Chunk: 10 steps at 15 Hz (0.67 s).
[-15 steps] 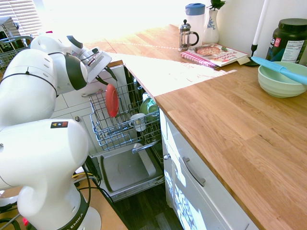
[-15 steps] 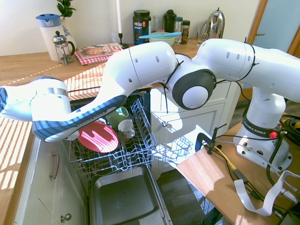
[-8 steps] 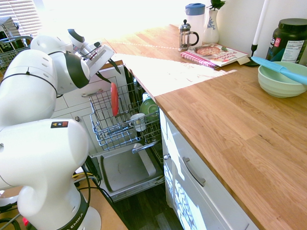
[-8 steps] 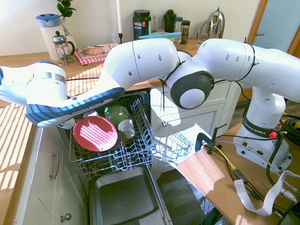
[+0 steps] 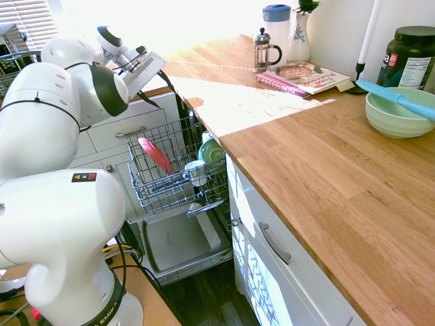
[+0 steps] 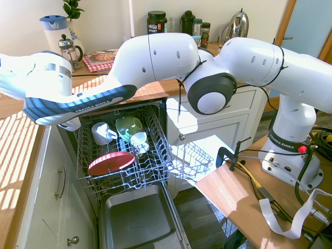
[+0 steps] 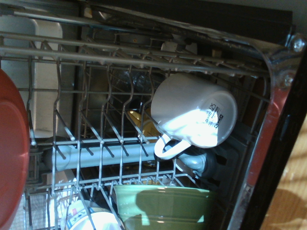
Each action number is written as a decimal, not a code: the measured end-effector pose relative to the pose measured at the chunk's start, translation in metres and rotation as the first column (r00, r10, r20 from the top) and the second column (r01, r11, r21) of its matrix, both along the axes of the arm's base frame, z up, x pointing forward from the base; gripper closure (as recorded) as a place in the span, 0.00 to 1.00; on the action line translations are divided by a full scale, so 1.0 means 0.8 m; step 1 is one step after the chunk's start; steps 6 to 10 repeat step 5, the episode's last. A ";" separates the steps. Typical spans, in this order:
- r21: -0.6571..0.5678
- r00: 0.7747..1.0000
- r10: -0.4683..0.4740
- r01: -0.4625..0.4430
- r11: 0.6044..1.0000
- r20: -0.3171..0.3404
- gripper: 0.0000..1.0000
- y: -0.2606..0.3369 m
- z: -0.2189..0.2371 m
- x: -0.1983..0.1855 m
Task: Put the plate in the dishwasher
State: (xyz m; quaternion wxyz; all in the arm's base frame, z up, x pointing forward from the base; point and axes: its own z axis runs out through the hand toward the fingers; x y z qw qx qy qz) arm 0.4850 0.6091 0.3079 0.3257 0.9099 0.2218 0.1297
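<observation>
Now that gripper (image 5: 151, 89) opened, plate (image 5: 155, 155) seemingly tipped

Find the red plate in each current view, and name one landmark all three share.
First exterior view: left of centre, in the rack, plate.
Second exterior view: lower left of centre, at the rack's near side.
Wrist view: cut off by the left edge.
Shared landmark: the dishwasher's wire rack.

Gripper (image 5: 168, 99): fingers hidden by the arm (image 6: 78, 104) in the second exterior view. Below the gripper, the plate (image 7: 12, 153), green dish (image 7: 163, 206) and patterned cup (image 7: 93, 220) are cut off by the wrist view's edges. Farther below it, a yellow object (image 7: 146, 127), partly hidden by rack wires (image 7: 100, 124), is too indistinct to identify.
</observation>
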 end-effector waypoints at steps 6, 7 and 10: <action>0.067 0.998 -0.048 0.046 0.997 0.027 0.00 -0.041 0.106 0.039; 0.067 0.998 -0.048 0.046 0.997 0.027 0.00 -0.041 0.106 0.039; 0.067 0.998 -0.048 0.046 0.997 0.027 0.00 -0.041 0.106 0.039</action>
